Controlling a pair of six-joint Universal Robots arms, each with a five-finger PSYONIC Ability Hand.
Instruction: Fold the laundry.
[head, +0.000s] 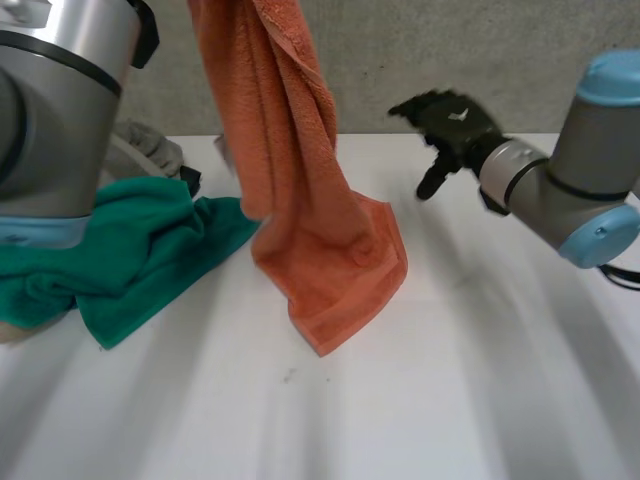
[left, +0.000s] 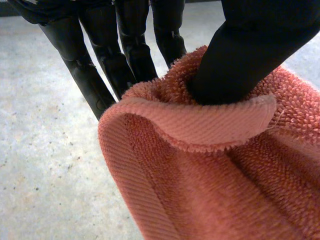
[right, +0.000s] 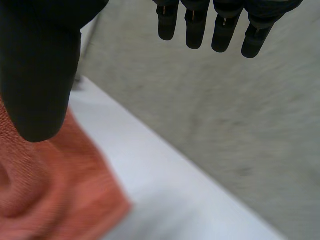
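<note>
An orange towel (head: 330, 250) hangs down from above, and its lower end lies crumpled on the white table (head: 470, 380). In the left wrist view my left hand (left: 125, 45) pinches the towel (left: 200, 175) at its hemmed edge. Its thumb (left: 250, 55) presses into the fold while the fingers stretch out behind. My right hand (head: 455, 125) hovers in the air to the right of the towel, near the table's back edge. It is open and holds nothing. In its own view its thumb (right: 40, 75) hangs over the towel (right: 45, 200) lying on the table.
A green cloth (head: 130, 250) lies bunched at the left, touching the orange towel's side. A grey garment (head: 150, 150) sits behind it. My left arm (head: 60, 100) stands over the left part of the table. A grey wall (head: 480, 50) rises behind.
</note>
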